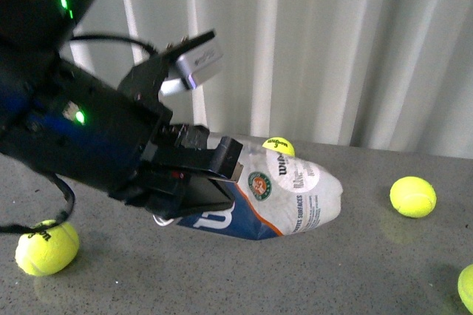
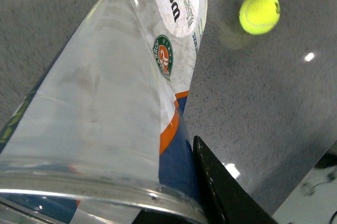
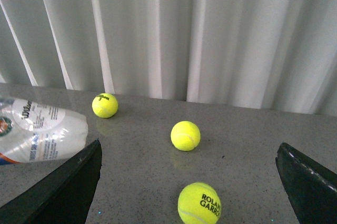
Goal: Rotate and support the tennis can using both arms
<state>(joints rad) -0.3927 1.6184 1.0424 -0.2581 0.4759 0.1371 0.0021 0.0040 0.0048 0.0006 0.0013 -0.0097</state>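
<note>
gripping the tennis can [image 1: 295, 197], left claw [image 1: 209, 180] hides a rim [image 2: 105, 191] seen wrist-side.

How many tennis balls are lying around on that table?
4 tennis balls: one at the front left; one behind the can; one to the can's right; one cut off at the right edge. The black arm may hide more.

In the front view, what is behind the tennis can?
A yellow tennis ball lies on the table behind the tennis can. Only its upper part shows; the can covers the rest. Farther back hangs a white curtain.
</note>
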